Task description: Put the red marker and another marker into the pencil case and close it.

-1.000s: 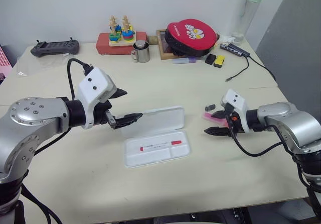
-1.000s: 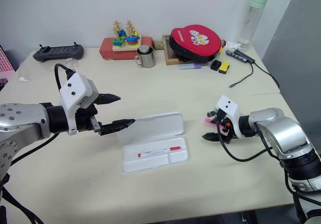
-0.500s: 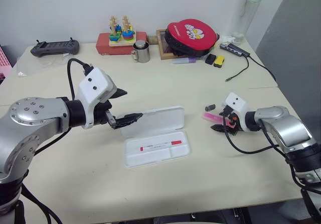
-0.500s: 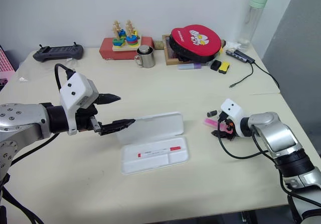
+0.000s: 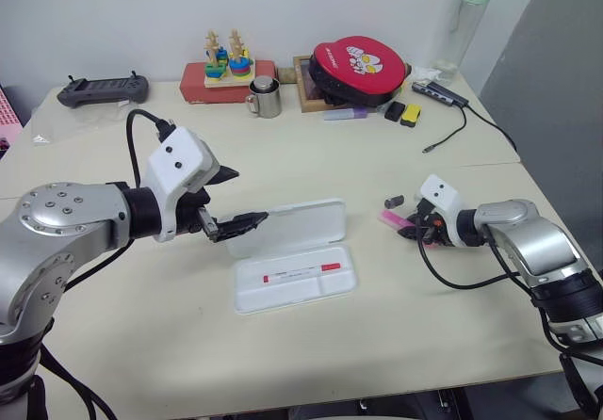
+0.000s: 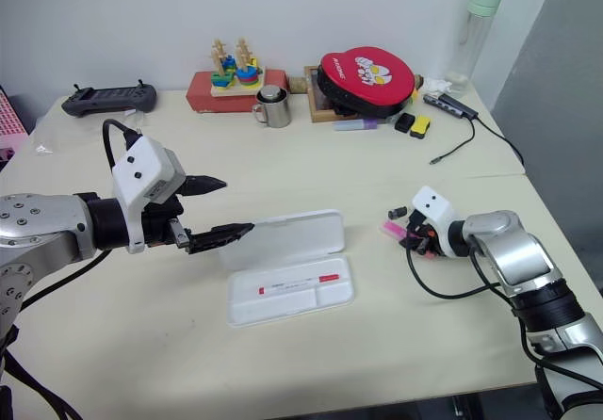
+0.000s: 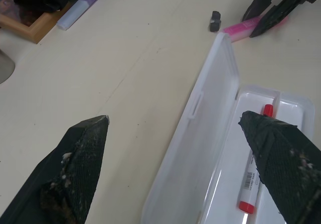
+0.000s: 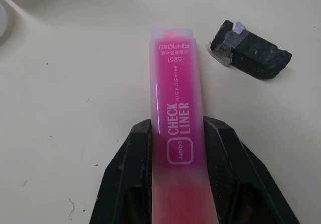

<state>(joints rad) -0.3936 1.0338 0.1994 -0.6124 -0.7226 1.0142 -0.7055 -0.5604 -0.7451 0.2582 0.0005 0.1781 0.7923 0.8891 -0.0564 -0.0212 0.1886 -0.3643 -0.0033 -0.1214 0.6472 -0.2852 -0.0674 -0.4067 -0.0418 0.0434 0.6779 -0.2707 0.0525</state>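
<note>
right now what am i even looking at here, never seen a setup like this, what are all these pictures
A two-armed robot at a table. Two pictures come from cameras on its head, two from cameras on its wrists. The left gripper hovers open by the lid of the open white pencil case, where the red marker already lies. The right gripper has closed on the pink highlighter, which lies on the table beside a small dark cap. Toys, a cup and a red case sit at the back.
</note>
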